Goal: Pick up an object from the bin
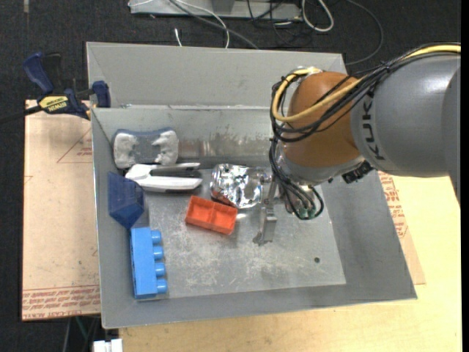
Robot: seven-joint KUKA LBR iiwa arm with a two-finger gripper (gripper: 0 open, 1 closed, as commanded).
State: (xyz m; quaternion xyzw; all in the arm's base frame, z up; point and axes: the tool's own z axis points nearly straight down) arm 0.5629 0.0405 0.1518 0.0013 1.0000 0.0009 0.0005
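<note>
- The gripper (264, 235) is down low in the middle of the bin (300, 270), with its tips at or very near the bare grey floor – can't quite tell if they touch.
- The fingers (267, 215) read as one narrow grey strip, so I'd say they're pressed together or close to it, and I see nothing held between them.
- The nearest thing is the orange block (211, 215). It's a low, tray-like piece lying just left of the tips, with a sliver of floor between them.
- The foil wad (236, 185) is crumpled and shiny. It sits just above the orange block and up against the left side of the fingers, higher up.
- So either of those two could be the pick – the gripper is beside both and round neither.
- The arm (418, 123) comes in from the right, and its orange cover (322, 123) and looped cables hang over the bin's right half.
- The rest is on the left side:
  - A white flat piece (163, 177) lies left of the foil.
  - A grey-white lump (145, 147) sits against the back wall.
  - A dark blue wedge (124, 200) is near the left wall.
  - A blue brick (149, 262) with studs lies below the wedge, lengthwise toward the front.
</note>
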